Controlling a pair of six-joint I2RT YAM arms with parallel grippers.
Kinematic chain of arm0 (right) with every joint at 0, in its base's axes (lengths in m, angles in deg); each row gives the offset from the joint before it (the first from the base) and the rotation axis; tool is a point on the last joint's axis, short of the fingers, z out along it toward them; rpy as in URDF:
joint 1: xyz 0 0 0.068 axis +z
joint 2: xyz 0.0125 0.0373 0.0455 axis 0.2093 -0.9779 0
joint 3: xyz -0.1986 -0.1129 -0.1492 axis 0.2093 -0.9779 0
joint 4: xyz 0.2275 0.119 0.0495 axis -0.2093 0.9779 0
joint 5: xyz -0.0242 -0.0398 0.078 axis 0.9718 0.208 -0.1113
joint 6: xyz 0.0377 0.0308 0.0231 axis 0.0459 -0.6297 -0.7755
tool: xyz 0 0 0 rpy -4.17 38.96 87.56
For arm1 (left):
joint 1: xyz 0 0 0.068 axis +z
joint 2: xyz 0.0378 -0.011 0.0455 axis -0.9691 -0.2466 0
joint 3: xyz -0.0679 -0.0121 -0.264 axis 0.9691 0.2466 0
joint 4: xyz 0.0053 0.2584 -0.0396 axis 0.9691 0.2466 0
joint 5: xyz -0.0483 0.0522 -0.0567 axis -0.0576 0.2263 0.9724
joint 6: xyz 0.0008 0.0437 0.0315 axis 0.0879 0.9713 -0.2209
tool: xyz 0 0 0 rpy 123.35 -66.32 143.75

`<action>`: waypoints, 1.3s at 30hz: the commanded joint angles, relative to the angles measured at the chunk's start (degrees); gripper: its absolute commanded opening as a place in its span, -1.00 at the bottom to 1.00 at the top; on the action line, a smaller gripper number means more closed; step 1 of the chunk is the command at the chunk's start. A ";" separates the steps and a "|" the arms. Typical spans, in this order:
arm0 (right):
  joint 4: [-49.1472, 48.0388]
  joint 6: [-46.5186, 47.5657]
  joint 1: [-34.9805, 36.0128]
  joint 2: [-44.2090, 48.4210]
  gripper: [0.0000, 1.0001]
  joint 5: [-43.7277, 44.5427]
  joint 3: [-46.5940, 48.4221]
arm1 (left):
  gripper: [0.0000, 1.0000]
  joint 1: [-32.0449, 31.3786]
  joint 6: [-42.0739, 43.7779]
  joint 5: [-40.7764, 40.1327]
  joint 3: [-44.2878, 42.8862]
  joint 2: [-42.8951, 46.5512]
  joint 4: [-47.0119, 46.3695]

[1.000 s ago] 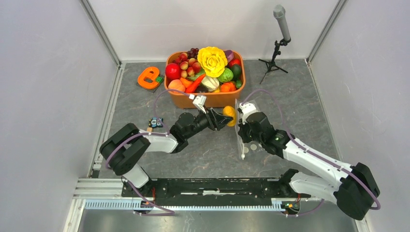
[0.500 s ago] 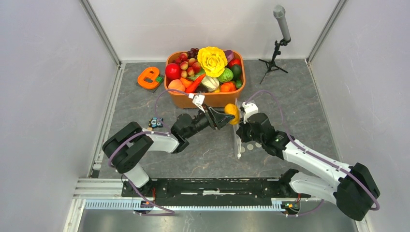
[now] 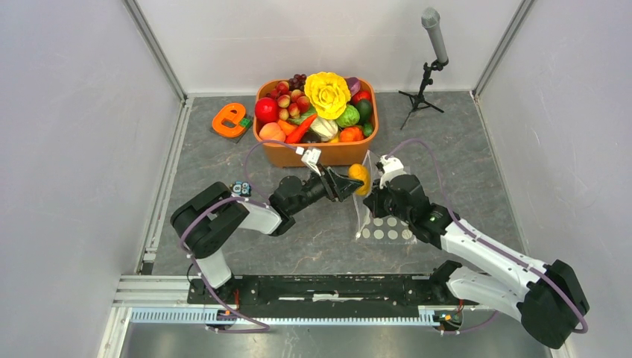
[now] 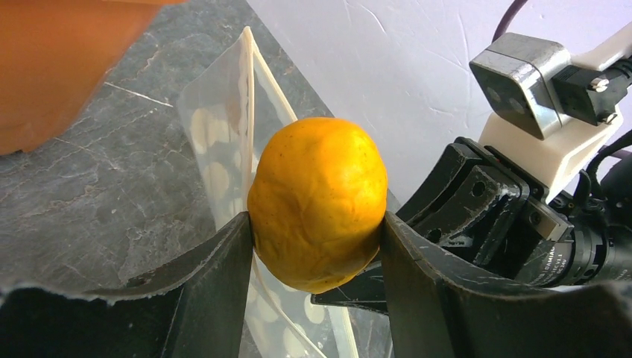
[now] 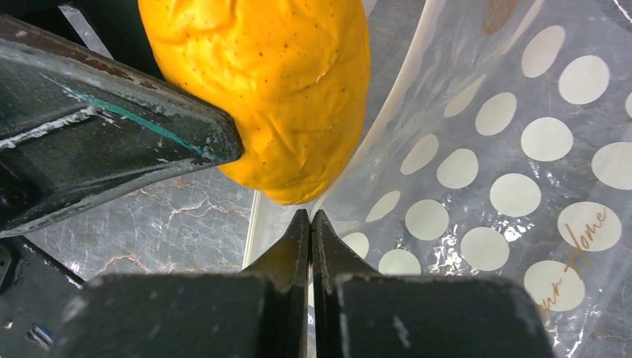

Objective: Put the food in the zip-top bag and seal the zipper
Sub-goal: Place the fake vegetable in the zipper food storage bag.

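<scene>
Right, I'm looking at the orange tub [image 3: 282, 156] sitting at 12 o'clock on the table [image 3: 216, 168]. It's brimming w/ glossy toy food [image 3: 313, 127]: a ruffled yellow piece [image 3: 326, 93] is topping the heap, a red apple [image 3: 266, 110] is lying at the tub's 9 o'clock side, w/ dark grapes, greens & a red pepper around them.

The zip-top bag [image 3: 384, 227] is lying just right of centre. It's clear floppy plastic w/ white dots, and its mouth end is standing up off the surface. The right gripper [image 5: 310, 220] is clenching tight on the bag's mouth edge by the whitish zipper [image 4: 250, 97] strip.

The left gripper [image 4: 319, 224] is grasping a dimpled orange-yellow fruit [image 4: 319, 186] btwn its black fingers, holding it right at the bag's mouth, at 9 o'clock of the right gripper. I can't tell if it's past the lip.

The table is showing grey veined stone, w/ plain white walls closing in on 3 sides. A mic on a small tripod [image 3: 426, 74] is standing at 1 o'clock, and an orange plastic piece [image 3: 229, 119] is lying at 10 o'clock.
</scene>
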 commanded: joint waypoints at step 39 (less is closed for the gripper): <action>3.33 -1.41 -0.33 12.54 -1.00 31.38 6.79 | 0.84 -4.23 24.56 1.65 -25.56 20.84 58.95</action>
